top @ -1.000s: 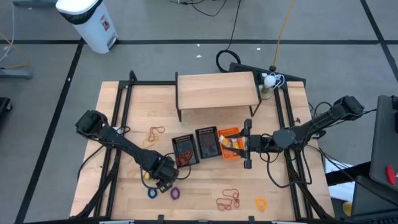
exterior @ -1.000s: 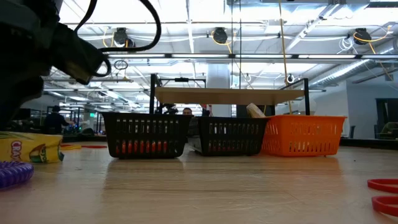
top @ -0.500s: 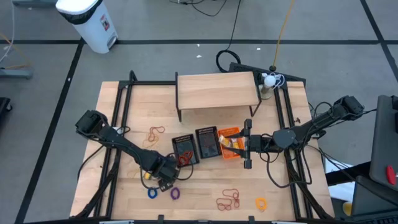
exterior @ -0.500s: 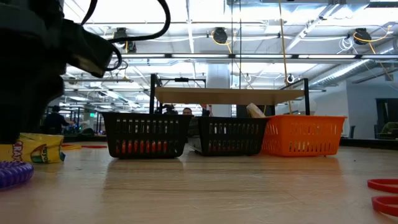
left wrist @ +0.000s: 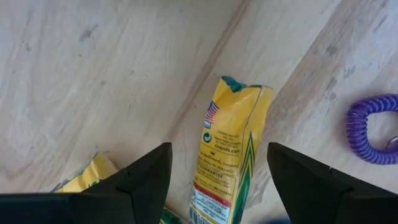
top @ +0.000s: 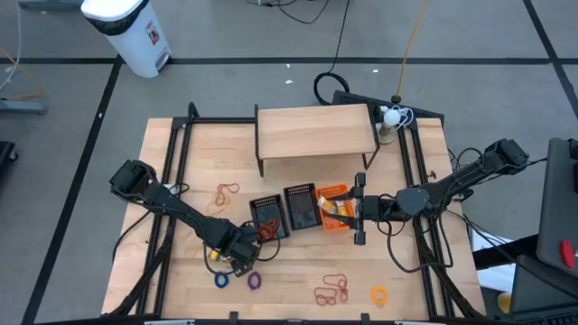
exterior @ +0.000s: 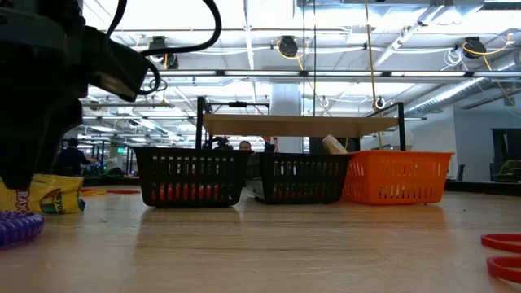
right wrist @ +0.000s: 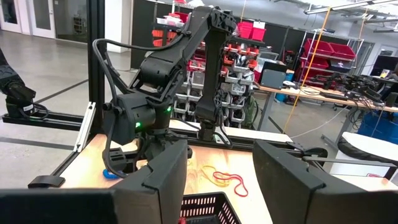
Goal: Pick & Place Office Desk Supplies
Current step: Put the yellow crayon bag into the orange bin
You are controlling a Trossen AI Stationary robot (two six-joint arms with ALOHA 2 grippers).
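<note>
From the left of the overhead frame, my left gripper (top: 237,260) sits low at lower centre-left of the bench (top: 181,162), its fingers (left wrist: 140,180) spread apart and straddling a yellow crayon box (left wrist: 229,155) without touching it. A second yellow pack (left wrist: 84,177) lies beside that box, a purple coil ring (top: 254,281) and a blue ring (top: 220,280) just below the gripper. Up and left, tan elastic loops (top: 224,192) lie loose on the wood. At centre stand two black baskets (top: 268,217), one holding red loops, then an orange basket (top: 332,208). My right gripper (top: 359,209) hangs at the orange basket's right edge with its fingers (right wrist: 155,180) parted and empty. Lower right, red loops (top: 330,291) and a yellow ring (top: 378,294) rest on the bench.
</note>
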